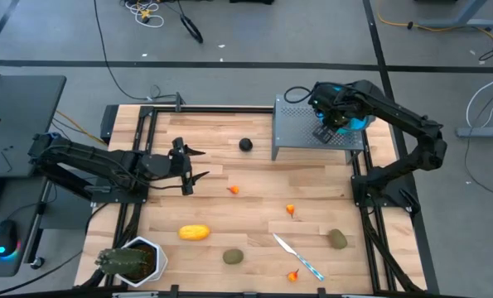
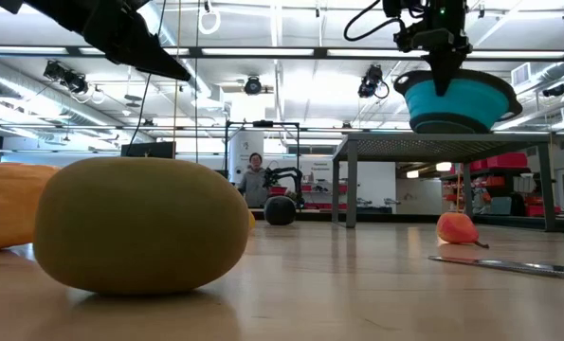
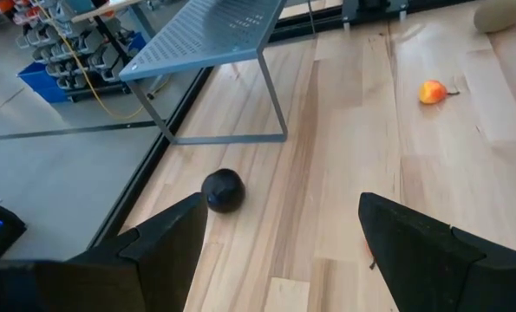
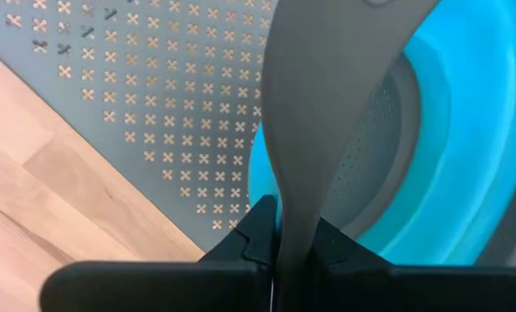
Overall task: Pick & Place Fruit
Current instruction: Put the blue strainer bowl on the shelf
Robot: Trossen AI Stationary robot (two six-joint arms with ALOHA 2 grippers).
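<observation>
The fruit lies spread on the wooden table: a yellow oblong piece (image 1: 194,233), two olive-brown ones (image 1: 233,257) (image 1: 337,239), a black ball (image 1: 245,145) and tiny orange bits (image 1: 234,189) (image 1: 291,209) (image 1: 293,276). My left gripper (image 1: 188,170) hovers open over the table's left side, pointing toward the ball (image 3: 223,190). My right gripper (image 1: 327,124) is shut on a turquoise bowl (image 2: 457,99) above the grey perforated stand (image 1: 316,132) at the far right. My right gripper pinches the bowl's grey handle tab (image 4: 303,186) at its rim between its two fingers, which point steeply down from above. The bowl hangs below the fingers, open side up, just over the stand's top (image 2: 452,138). I cannot tell whether it touches the stand.
A knife with a light-blue handle (image 1: 298,257) lies near the front edge. A spiky plant in a white pot (image 1: 130,261) stands at the front left corner. Black frame rails (image 1: 229,108) border the table. A person (image 2: 255,180) stands far behind the table.
</observation>
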